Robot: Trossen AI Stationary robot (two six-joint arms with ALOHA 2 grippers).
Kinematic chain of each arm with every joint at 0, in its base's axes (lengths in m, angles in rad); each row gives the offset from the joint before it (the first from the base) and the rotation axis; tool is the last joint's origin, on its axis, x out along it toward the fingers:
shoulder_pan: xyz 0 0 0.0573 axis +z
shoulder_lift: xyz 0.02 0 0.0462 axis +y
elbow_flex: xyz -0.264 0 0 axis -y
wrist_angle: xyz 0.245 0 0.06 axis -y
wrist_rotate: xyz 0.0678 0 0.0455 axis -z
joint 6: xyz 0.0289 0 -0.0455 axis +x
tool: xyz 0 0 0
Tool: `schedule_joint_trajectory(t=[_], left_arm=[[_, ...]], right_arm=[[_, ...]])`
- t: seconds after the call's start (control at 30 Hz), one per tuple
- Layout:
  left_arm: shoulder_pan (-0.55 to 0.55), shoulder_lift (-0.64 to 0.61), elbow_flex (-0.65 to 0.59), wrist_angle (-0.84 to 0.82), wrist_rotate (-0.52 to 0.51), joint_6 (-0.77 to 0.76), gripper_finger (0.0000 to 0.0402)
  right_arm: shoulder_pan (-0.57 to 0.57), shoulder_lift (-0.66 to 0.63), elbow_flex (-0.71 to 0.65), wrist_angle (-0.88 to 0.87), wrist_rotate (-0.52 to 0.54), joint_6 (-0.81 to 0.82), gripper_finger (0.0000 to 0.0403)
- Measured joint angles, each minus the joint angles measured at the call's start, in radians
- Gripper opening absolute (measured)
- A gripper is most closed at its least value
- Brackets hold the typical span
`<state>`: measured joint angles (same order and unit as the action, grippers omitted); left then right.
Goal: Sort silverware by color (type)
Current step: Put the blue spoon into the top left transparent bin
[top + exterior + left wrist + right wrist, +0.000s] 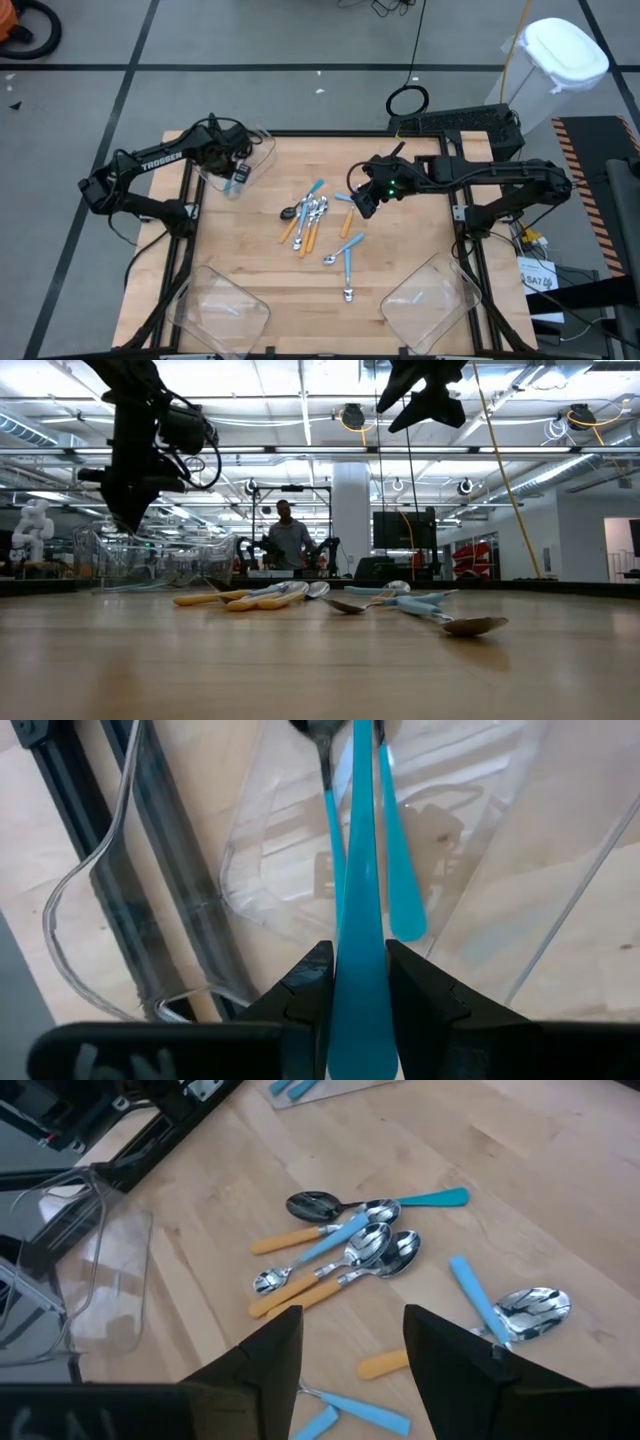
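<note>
Most of the silverware lies in a loose pile [310, 215] in the middle of the wooden table: spoons with orange handles [290, 1238] and with light-blue handles [478, 1302], one of them black-bowled [315, 1205]. My left gripper [236, 178] hangs over the clear bin [250, 150] at the far left corner, shut on a blue-handled spoon [358, 870]. Two more blue-handled spoons [402, 870] lie in that bin. My right gripper [362, 197] hovers open above the right side of the pile, touching nothing. My left gripper pinches the spoon's light-blue handle [358, 982] between its two fingers [305, 992], one on each long edge. The fingers point steeply down and lie along the spoon. The spoon hangs below them into the bin, bowl end down; that end lies outside the frame.
Two more clear bins stand at the near left [225, 305] and near right [430, 300] corners. Single spoons lie apart from the pile toward the near right [348, 268]. A black frame [190, 215] borders the table. A person [287, 540] stands far behind it.
</note>
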<state>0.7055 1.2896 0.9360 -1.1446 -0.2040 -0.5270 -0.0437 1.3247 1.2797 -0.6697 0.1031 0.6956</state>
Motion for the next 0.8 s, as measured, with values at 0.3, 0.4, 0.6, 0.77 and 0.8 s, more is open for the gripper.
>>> schedule_joint_trajectory(t=[0.3,0.4,0.6,0.77,0.8], left_arm=[[0.000,0.000,0.000,0.057,-0.003,0.019,0.0079],[0.002,0.009,0.000,0.067,-0.015,0.016,0.0079],[0.003,0.056,0.000,0.069,-0.022,-0.011,0.0079],[0.003,0.096,0.000,0.069,-0.022,-0.019,0.0079],[0.003,0.102,0.000,0.069,-0.022,-0.018,0.0079]], right_arm=[[0.000,0.000,0.000,0.000,0.007,0.000,0.0171],[0.000,0.000,0.000,0.000,0.008,0.000,0.0171],[0.000,0.000,0.000,0.000,0.028,0.000,0.0171],[0.000,0.000,0.000,0.000,0.030,0.003,0.0171],[0.000,0.000,0.000,0.000,0.031,0.002,0.0171]])
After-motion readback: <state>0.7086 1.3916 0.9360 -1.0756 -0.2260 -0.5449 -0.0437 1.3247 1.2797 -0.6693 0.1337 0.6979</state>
